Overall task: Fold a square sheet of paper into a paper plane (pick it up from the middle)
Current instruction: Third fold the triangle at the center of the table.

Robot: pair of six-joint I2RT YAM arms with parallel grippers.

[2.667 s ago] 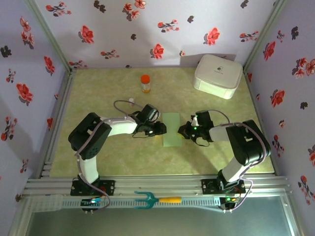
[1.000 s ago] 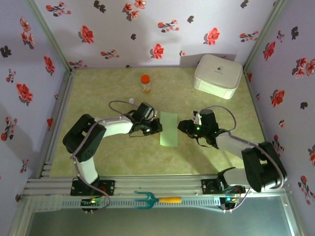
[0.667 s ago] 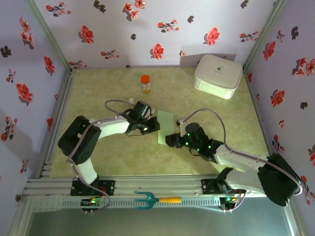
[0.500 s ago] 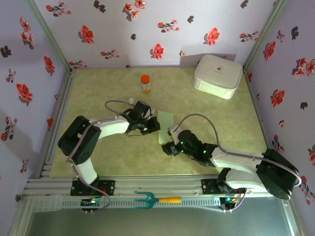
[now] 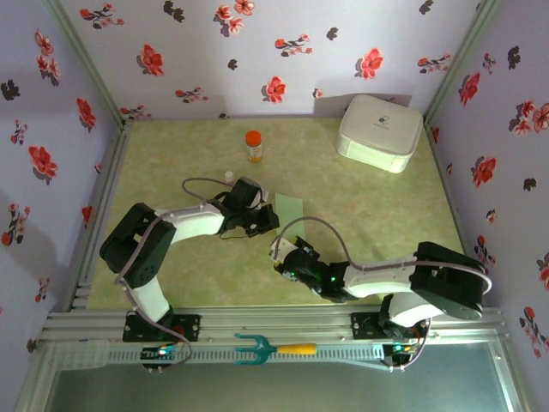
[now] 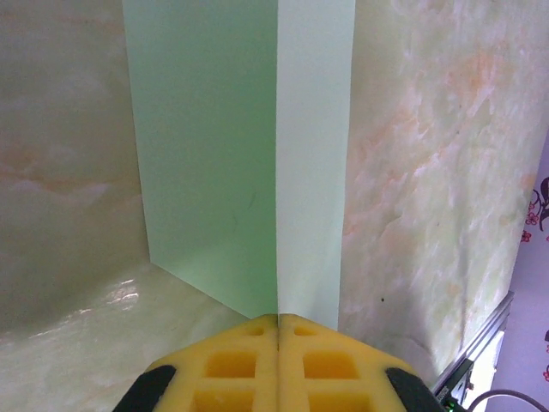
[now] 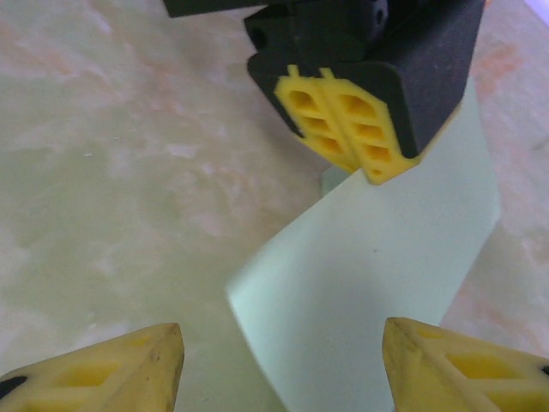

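Observation:
The square sheet of paper (image 5: pixel 290 206) is pale mint green and folded into a narrow rectangle, not a pointed paper plane. It lies mid-table with one end curling up. My left gripper (image 5: pixel 268 221) is shut on its left edge. In the left wrist view the yellow fingertips (image 6: pixel 257 330) pinch the paper (image 6: pixel 214 154), and a crease line runs straight away from them. My right gripper (image 5: pixel 277 254) sits low at the paper's near end, open. In the right wrist view its fingertips (image 7: pixel 129 360) straddle the paper's raised corner (image 7: pixel 360 292). The left gripper (image 7: pixel 343 129) grips the far side.
A white rounded box (image 5: pixel 380 131) stands at the back right. An orange-capped bottle (image 5: pixel 253 144) and a small white cap (image 5: pixel 229 177) are behind the left arm. A teal fork-shaped tool (image 5: pixel 257 348) lies on the front rail.
My right arm swung from the paper's right side around to its near end, rose a little and opened wider. The left gripper closed on the paper, which shifted slightly back.

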